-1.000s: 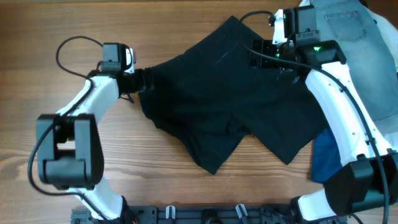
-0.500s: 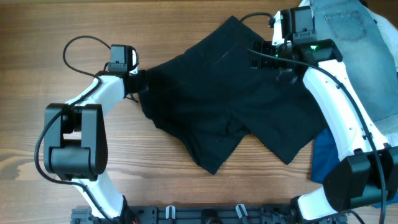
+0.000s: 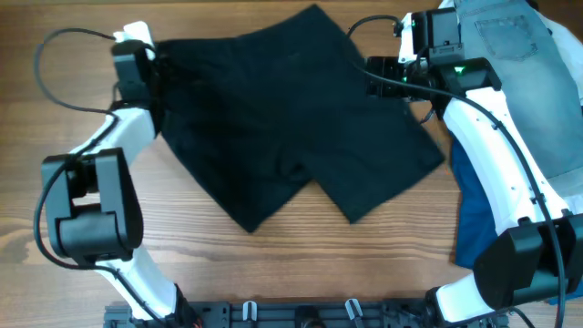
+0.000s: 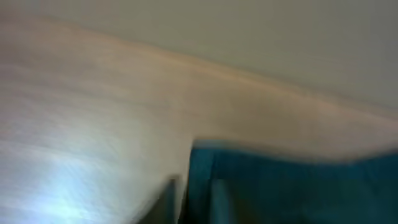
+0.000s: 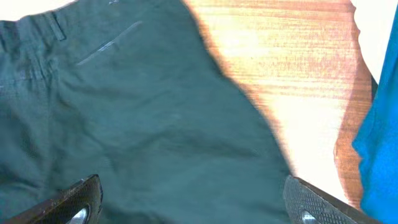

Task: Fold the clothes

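Note:
The black shorts (image 3: pixel 282 118) lie spread across the table's far middle, legs pointing toward the near edge. My left gripper (image 3: pixel 157 73) is at their far-left waistband corner, closed on the cloth. The left wrist view is blurred and shows only dark fabric (image 4: pixel 292 186) against the wood. My right gripper (image 3: pixel 372 77) hovers open over the shorts' right side. In the right wrist view its two fingertips (image 5: pixel 81 196) stand wide apart above the shorts (image 5: pixel 143 112), with nothing between them.
A light-blue denim garment (image 3: pixel 510 55) lies at the far right under the right arm. A dark-blue garment (image 3: pixel 474 219) sits by the right edge and shows as a blue edge (image 5: pixel 379 137). Bare wooden table (image 3: pixel 273 264) runs along the near side.
My left gripper closed on the shorts' left corner and pulled it left and toward the far edge. The whole garment shifted that way. The right arm has barely moved.

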You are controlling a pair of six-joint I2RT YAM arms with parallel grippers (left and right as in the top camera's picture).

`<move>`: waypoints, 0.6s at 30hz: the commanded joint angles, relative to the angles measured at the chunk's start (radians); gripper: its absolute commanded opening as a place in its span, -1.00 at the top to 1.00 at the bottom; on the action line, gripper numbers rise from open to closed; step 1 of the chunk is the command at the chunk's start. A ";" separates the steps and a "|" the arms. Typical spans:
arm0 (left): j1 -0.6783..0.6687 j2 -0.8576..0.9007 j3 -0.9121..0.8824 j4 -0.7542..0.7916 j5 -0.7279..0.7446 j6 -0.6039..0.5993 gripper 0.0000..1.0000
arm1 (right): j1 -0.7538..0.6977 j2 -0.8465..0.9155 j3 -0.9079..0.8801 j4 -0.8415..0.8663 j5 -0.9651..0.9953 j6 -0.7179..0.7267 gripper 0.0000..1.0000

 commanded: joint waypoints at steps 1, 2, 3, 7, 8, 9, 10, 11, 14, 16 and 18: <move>0.033 0.003 0.079 0.010 -0.011 -0.057 -1.00 | 0.000 0.013 -0.005 0.021 0.021 -0.013 -0.87; 0.032 -0.003 0.079 -0.011 0.009 -0.057 -1.00 | 0.000 0.013 -0.005 0.022 0.021 -0.013 -0.87; 0.030 -0.011 0.079 -0.041 0.035 -0.057 -1.00 | 0.000 0.013 -0.005 0.022 0.021 -0.013 -0.88; 0.014 -0.128 0.079 -0.400 0.216 -0.058 -1.00 | 0.000 0.013 -0.005 0.033 -0.016 -0.014 -0.99; 0.006 -0.173 0.079 -0.497 0.266 -0.058 -1.00 | 0.000 0.013 -0.005 0.035 -0.031 -0.014 -0.99; -0.002 -0.205 0.079 -0.566 0.294 -0.059 -1.00 | 0.000 0.013 -0.005 0.037 -0.044 -0.013 -0.99; -0.015 -0.248 0.079 -0.660 0.305 -0.096 -1.00 | 0.000 0.013 -0.005 0.037 -0.043 -0.014 -0.99; -0.035 -0.299 0.079 -0.792 0.304 -0.115 -1.00 | 0.000 0.013 -0.005 0.038 -0.044 -0.013 -0.99; -0.100 -0.346 0.079 -1.030 0.302 -0.156 -1.00 | 0.000 0.013 -0.005 0.043 -0.059 -0.011 -0.99; -0.161 -0.345 0.072 -1.217 0.251 -0.211 -1.00 | 0.000 0.013 -0.005 0.042 -0.059 -0.011 -0.99; -0.210 -0.344 0.040 -1.317 0.203 -0.243 -1.00 | 0.000 0.013 -0.005 0.043 -0.063 -0.010 -1.00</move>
